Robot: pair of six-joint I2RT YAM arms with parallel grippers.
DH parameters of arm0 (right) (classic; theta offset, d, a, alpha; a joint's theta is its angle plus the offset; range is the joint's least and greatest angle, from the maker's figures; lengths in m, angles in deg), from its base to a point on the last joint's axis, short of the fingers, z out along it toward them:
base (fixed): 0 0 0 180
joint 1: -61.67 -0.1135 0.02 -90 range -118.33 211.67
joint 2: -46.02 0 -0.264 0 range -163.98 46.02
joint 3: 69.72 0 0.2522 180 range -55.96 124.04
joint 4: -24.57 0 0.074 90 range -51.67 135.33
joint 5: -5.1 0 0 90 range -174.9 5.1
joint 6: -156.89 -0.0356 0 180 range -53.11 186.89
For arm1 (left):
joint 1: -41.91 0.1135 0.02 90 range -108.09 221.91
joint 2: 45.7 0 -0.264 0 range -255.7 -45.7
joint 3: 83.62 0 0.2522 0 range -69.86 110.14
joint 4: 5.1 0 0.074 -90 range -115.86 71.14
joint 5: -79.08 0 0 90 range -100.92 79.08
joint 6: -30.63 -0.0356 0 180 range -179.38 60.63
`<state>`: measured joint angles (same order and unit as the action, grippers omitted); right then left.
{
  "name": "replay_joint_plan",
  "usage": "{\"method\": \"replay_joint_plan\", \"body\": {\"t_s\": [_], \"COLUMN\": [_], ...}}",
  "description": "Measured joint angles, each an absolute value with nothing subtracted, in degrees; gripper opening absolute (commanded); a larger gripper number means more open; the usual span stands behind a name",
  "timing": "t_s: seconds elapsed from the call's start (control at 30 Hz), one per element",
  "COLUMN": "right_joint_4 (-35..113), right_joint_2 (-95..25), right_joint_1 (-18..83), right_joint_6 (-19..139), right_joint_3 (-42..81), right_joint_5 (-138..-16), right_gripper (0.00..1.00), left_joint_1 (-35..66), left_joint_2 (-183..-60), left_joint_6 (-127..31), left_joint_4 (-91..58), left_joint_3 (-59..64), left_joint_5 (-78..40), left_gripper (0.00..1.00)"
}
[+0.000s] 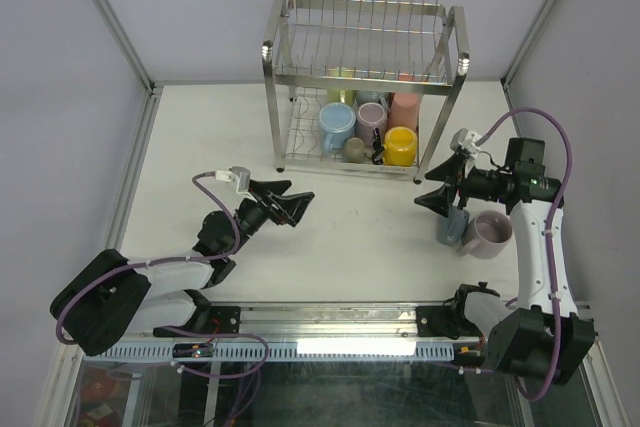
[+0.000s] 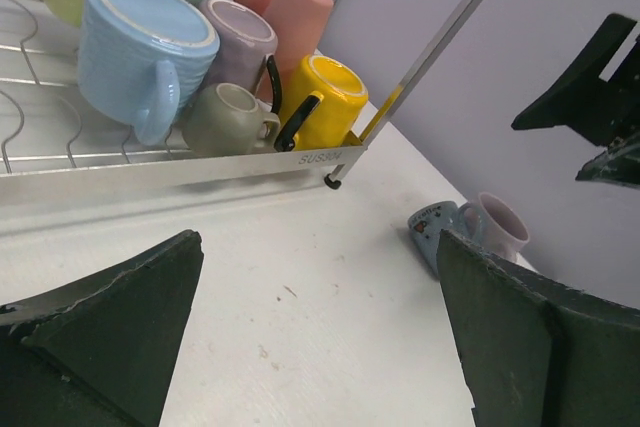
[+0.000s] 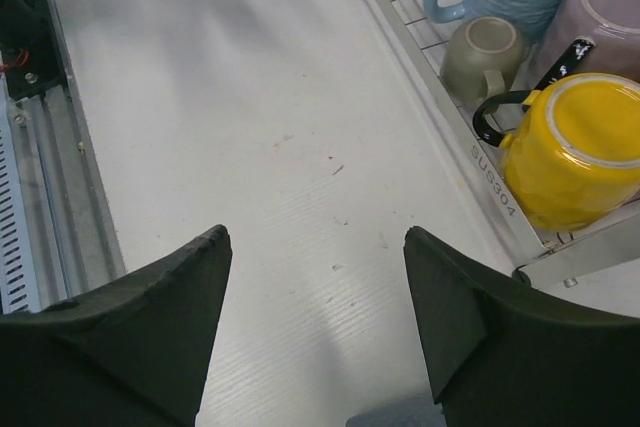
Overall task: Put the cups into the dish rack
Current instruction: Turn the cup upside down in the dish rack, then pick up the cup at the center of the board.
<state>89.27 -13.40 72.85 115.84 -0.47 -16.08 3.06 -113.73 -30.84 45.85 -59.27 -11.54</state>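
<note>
Cups left: grey-blue ceramic mug (image 1: 452, 228) and mauve ceramic mug (image 1: 490, 234), right-front of the steel wire dish rack (image 1: 362, 78).
Handling: probably stiff, slick, breakable; pinch a rim wall.
Left gripper (image 1: 296, 197): spread, empty.
Right gripper (image 1: 428, 192): spread, empty.

Counter (image 1: 350, 227) bare between arms: wide passage to dish rack (image 1: 365, 78). Lower tier front blocked by light blue mug (image 1: 337, 125), grey-beige mug (image 1: 355, 150), yellow mug (image 1: 400, 145). Grey-blue mug (image 1: 450, 227) and mauve mug (image 1: 490, 234) sit below right claw (image 1: 422, 194).
</note>
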Motion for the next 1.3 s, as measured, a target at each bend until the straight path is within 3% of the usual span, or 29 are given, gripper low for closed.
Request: {"method": "replay_joint_plan", "body": {"t_s": [0.37, 0.83, 1.3], "right_joint_4": [111.3, 123.6, 123.8], "right_joint_2": [-13.42, -16.37, -16.53], "right_joint_1": [72.65, 66.07, 61.15], "right_joint_6": [149.28, 171.31, 179.38], "right_joint_3": [2.87, 6.74, 8.01], "right_joint_5": [-16.95, -20.36, -37.35], "right_gripper": [0.99, 0.98, 0.84], "left_joint_1": [3.41, 3.41, 3.41], "left_joint_2": [-108.11, -99.52, -97.1], "left_joint_6": [-23.87, -23.15, -23.96], "left_joint_4": [47.2, 45.34, 42.33], "left_joint_3": [-64.97, -67.97, -68.75], "left_joint_5": [-11.17, -11.15, -10.89], "left_gripper": [0.99, 0.99, 0.98]}}
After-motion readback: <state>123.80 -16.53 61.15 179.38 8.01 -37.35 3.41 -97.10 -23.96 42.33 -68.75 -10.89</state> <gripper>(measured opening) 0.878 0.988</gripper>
